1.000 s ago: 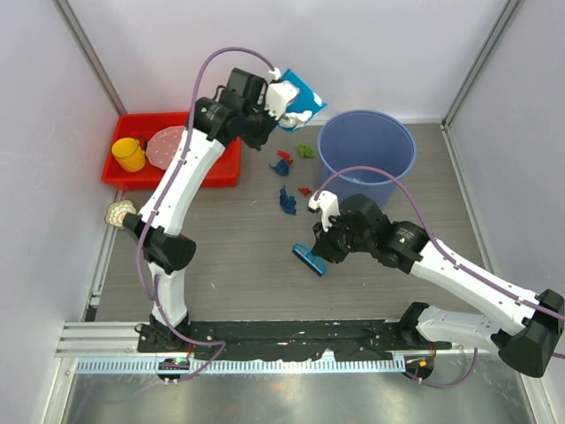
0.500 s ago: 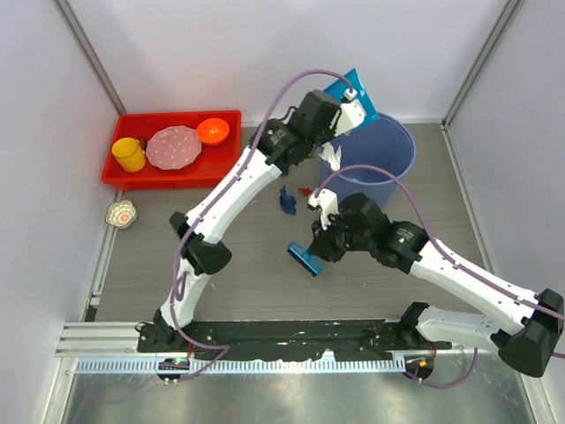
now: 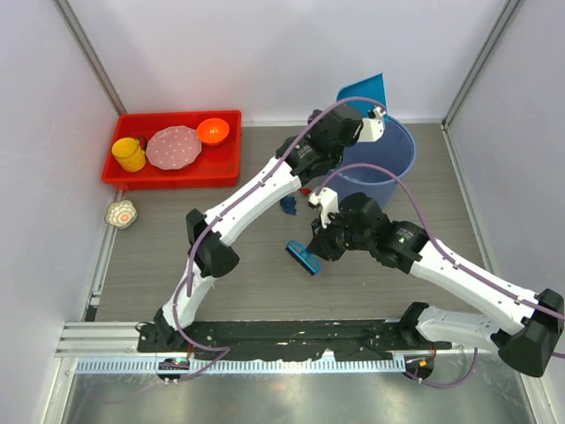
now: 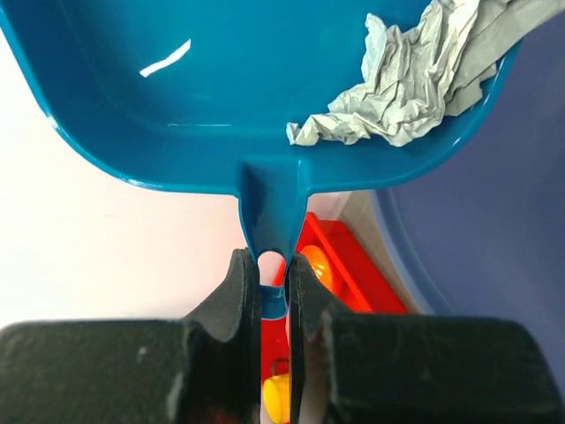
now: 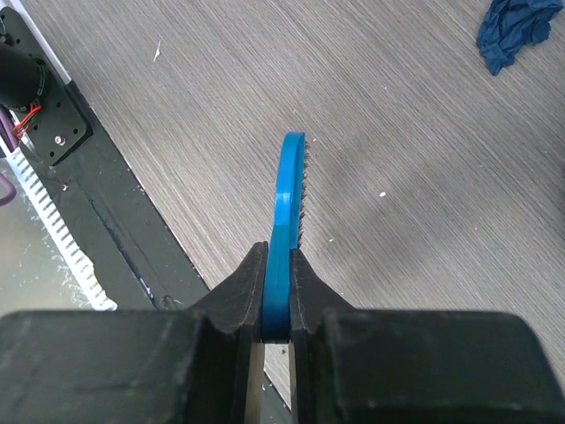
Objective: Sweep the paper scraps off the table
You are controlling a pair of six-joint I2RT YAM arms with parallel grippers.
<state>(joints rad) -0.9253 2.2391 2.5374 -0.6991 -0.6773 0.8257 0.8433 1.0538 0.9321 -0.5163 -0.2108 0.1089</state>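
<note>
a: what could go wrong from here?

b: the left gripper (image 4: pixel 274 265) is clenched on the thin handle of the blue plastic dustpan (image 4: pixel 177 97), held up at the far rim of the tall round blue plastic bin (image 3: pixel 397 172). a crumpled grey-white paper wad (image 4: pixel 415 71) lies in one corner of the pan, at the handle end. i'd judge that if the pan tips while the open lip isn't over the bin's mouth, the wad lands outside. it looks very light. from above i can't tell how much of the pan overhangs the opening.

a: anything else?

b: the pinch on that handle is narrow, so the pan might swivel. also, the left arm stretches across the paper scraps (image 3: pixel 288 205) lying on the dark wood-grain table (image 3: pixel 256 283), close to the right gripper (image 5: pixel 279 261), which is grasping the blue hand brush (image 5: pixel 287 194). a sweep started now could knock the arms together.

a: counts?

b: two scraps show on the table: a dark blue one, and a red one (image 3: pixel 305 190) half hidden by the arm. both lie near the bin's foot. in the pan there's one wad, maybe more pressed together. one bin, one pan, one brush. one red plastic tray (image 3: pixel 168 179) holds three things: a yellow cup (image 3: pixel 129 155), a pink dotted plate (image 3: pixel 174 147) and an orange bowl (image 3: pixel 213 131). one small patterned round dish (image 3: pixel 122 213) sits near the tray.
</note>
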